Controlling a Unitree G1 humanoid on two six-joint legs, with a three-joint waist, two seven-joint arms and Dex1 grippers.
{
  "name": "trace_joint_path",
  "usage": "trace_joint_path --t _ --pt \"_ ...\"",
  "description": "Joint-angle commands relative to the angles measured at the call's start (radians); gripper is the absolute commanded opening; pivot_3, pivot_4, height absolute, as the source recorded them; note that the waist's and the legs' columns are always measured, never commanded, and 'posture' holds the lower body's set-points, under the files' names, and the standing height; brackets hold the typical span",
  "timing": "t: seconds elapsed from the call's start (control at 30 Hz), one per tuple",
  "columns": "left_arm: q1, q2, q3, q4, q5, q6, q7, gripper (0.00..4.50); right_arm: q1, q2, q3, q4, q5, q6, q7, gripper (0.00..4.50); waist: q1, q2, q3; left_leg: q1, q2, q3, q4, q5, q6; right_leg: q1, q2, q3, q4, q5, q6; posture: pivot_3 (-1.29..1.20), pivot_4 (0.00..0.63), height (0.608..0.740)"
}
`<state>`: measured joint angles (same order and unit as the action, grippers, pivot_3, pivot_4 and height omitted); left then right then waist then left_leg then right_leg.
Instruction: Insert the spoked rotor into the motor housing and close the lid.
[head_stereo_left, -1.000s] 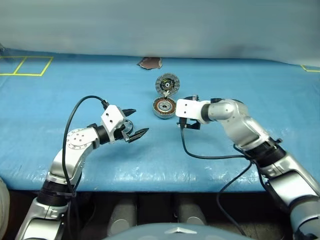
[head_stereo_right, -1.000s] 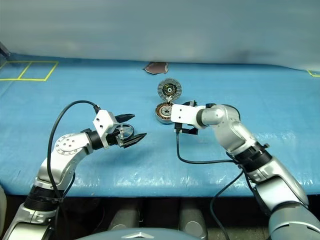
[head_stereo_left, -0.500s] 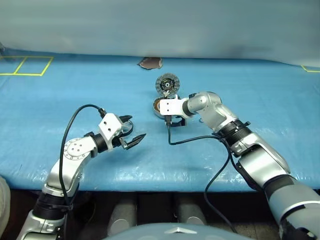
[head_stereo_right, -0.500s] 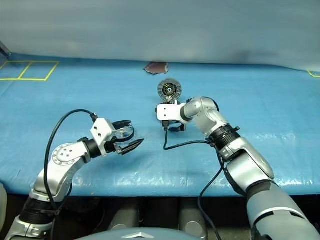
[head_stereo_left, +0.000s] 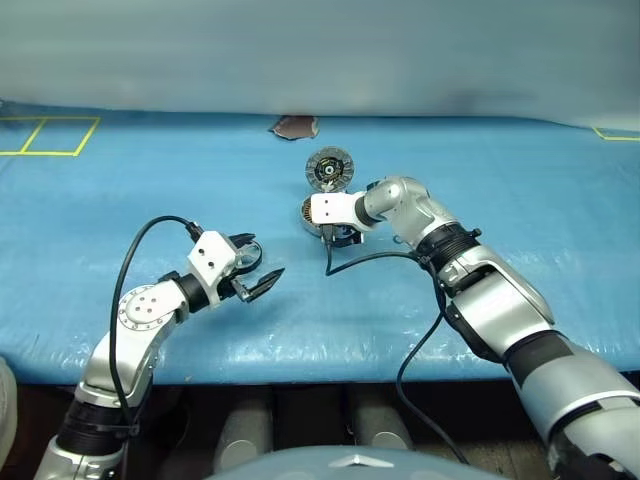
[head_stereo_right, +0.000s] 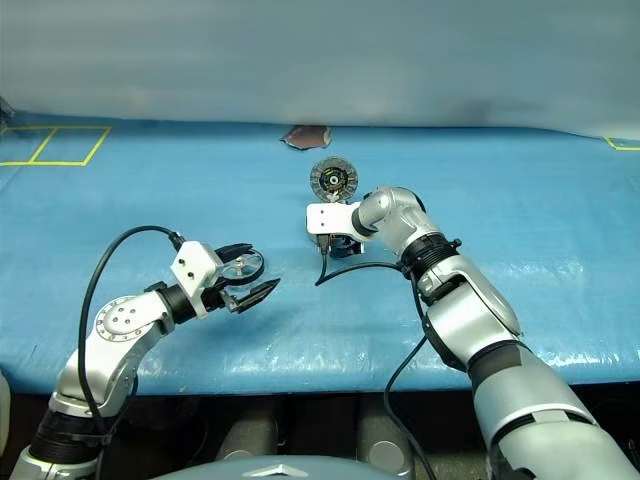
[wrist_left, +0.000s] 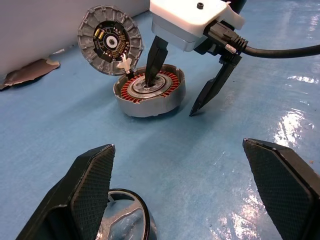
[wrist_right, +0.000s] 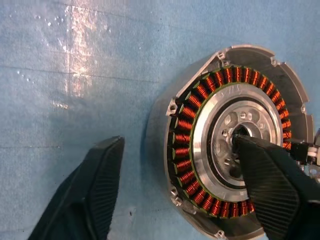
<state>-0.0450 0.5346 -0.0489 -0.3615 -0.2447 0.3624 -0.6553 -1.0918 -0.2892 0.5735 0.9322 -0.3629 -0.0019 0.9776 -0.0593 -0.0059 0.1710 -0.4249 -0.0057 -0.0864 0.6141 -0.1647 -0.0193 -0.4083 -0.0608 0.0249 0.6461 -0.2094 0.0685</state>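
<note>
Right hand (wrist_left: 172, 85) over the motor housing (wrist_left: 150, 92)
One finger in its hub, one outside, half open; left hand (head_stereo_left: 258, 268) wide open, spoked rotor (head_stereo_right: 244, 268) between its fingers, unheld; lid (head_stereo_left: 330, 167) upright

The motor housing (wrist_left: 149, 95) is showing silver metal with a ring of copper-orange windings inside. The lid (wrist_left: 111, 40) is looking grey, with a dark ribbed ring. The counter (head_stereo_left: 120, 200) is wearing a blue cover with yellow lines. The claw fingers (wrist_left: 90, 185) are appearing black, finely cross-hatched.
</note>
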Motion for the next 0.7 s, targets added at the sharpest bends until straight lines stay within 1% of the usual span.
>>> trace_joint_path --t 0.03,0.1,0.13,0.2,0.33,0.53,0.7 --pt "0.005 0.013 0.024 -0.057 -0.005 -0.005 0.002 4.50 0.009 0.021 -0.007 0.031 -0.015 -0.008 0.001 2.93 -0.001 0.000 0.000 0.000 0.000 0.000 0.000 0.000 0.000 0.000 0.000 0.000 0.000 0.000 0.000 0.00 0.150 0.740" --pt "0.006 0.016 0.025 -0.058 -0.007 -0.003 0.001 4.50 0.022 0.025 -0.021 0.028 -0.009 -0.008 0.004 2.93 -0.002 0.000 0.000 0.001 0.000 0.000 0.000 0.000 0.000 0.000 0.000 0.000 0.000 0.000 0.000 0.00 0.150 0.740" --pt "0.004 0.018 0.025 -0.059 -0.008 -0.002 0.000 4.50 0.034 0.023 -0.026 0.014 -0.007 -0.005 0.014 2.53 -0.002 0.000 0.000 0.001 0.000 0.000 0.000 0.000 0.000 0.000 0.000 0.000 0.000 0.000 0.000 0.00 0.150 0.740" --pt "-0.002 0.023 0.025 -0.061 -0.011 0.004 -0.003 4.50 0.068 0.016 -0.039 -0.035 -0.004 0.007 0.005 2.12 -0.002 0.000 0.000 0.001 0.000 0.000 0.000 0.000 0.000 0.000 0.000 0.000 0.000 0.000 0.000 0.00 0.150 0.740" --pt "-0.025 0.037 0.023 -0.054 -0.018 0.017 -0.016 4.50 0.183 -0.024 -0.054 -0.249 -0.004 0.074 0.026 2.11 0.000 0.000 -0.001 0.001 0.000 0.000 -0.001 0.000 0.000 0.001 0.000 0.000 0.000 0.000 -0.001 0.00 0.150 0.740" --pt "-0.073 0.043 0.008 -0.020 -0.016 0.023 -0.045 4.50 0.367 -0.073 -0.072 -0.622 -0.003 0.247 0.040 2.11 0.000 0.000 -0.001 0.001 0.000 0.000 -0.002 0.000 0.000 0.000 0.000 0.000 0.000 -0.001 -0.001 0.00 0.150 0.740" --pt "-0.100 0.035 -0.005 0.003 -0.013 0.018 -0.063 4.50 0.472 -0.095 -0.061 -0.823 -0.023 0.366 0.035 2.11 0.002 0.000 -0.001 0.001 0.000 0.000 -0.001 0.000 0.000 0.001 0.000 0.000 0.000 -0.001 0.000 0.00 0.150 0.740"
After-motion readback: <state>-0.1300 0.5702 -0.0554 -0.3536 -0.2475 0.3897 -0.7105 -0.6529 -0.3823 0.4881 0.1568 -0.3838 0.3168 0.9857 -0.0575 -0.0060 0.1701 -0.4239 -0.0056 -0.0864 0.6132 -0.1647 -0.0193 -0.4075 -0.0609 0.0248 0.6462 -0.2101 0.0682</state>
